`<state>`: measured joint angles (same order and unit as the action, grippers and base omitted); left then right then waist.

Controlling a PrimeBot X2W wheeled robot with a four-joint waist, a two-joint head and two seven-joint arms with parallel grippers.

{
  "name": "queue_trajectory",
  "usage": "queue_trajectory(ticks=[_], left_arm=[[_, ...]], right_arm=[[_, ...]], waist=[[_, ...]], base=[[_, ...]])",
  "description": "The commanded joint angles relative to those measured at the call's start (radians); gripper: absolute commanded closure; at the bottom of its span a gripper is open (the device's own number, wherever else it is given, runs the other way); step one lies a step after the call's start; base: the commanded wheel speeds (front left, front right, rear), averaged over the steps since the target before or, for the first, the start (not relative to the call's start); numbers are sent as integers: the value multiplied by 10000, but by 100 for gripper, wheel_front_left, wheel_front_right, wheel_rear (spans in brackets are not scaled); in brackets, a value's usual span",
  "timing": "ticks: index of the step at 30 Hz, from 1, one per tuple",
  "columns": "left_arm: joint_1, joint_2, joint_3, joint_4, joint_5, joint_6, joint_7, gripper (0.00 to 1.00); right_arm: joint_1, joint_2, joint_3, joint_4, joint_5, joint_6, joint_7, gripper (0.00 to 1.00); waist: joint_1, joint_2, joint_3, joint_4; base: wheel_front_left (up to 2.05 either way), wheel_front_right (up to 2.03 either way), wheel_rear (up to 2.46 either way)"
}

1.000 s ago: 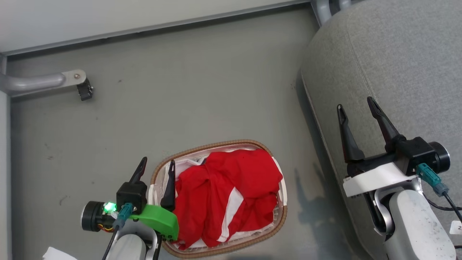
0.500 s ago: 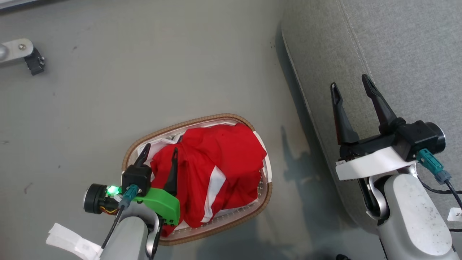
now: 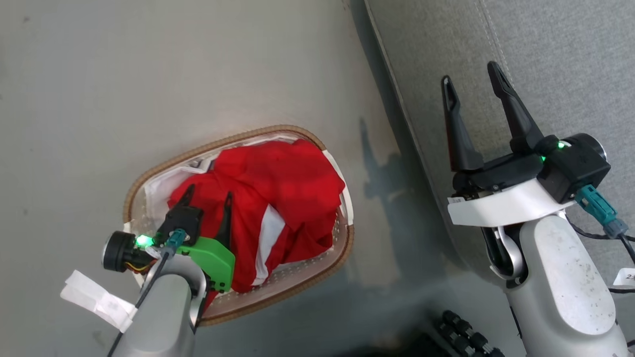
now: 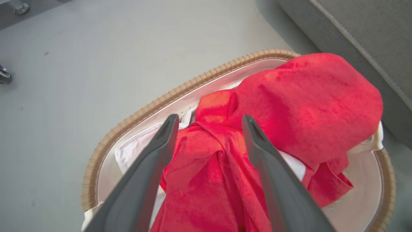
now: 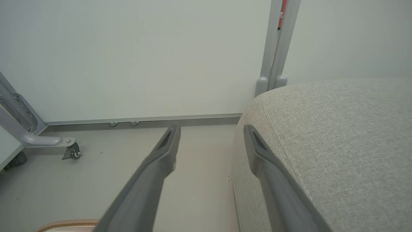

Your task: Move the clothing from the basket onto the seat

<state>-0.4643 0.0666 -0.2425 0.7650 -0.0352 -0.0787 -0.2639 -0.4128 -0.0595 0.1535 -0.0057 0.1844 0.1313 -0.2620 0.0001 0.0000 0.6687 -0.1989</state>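
Note:
Red clothing [image 3: 278, 191] [image 4: 289, 106] is heaped in the basket [image 3: 292, 134] [image 4: 193, 85], which stands on the grey floor left of the seat [image 3: 545, 54] [image 5: 338, 135]. A white band [image 3: 265, 238] shows on the lower garment. My left gripper [image 3: 208, 196] [image 4: 209, 120] is open and hangs over the left part of the heap, its fingers astride a red fold, nothing held. Open too, my right gripper [image 3: 469, 74] [image 5: 210, 129] hovers over the seat's left edge with nothing in it.
A white liner [image 4: 135, 148] shows inside the basket's rim. A metal frame leg with a castor [image 5: 69, 149] stands at the far wall. Dark ribbed parts of my base [image 3: 466, 334] lie at the bottom edge.
The head camera has tilted down and turned, shifting the whole picture. My left gripper has come in from the basket's left rim to over the red heap. The right gripper stays open.

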Motion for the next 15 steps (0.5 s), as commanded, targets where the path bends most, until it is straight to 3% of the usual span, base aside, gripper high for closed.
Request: queue_trajectory(ticks=[1,15], left_arm=[[-252,149,-7,131,126,4,-10,0],[-1638,426,-16,1896,216,326,-12,0]], right_arm=[[-191,14,66,-92,33,-10,-41,0],[-715,80,391,-491,351,-10,-41,0]], waist=[[-1,0,544,-413],[-1,0,1686,-962]], base=[[0,0,0],[0,0,0]])
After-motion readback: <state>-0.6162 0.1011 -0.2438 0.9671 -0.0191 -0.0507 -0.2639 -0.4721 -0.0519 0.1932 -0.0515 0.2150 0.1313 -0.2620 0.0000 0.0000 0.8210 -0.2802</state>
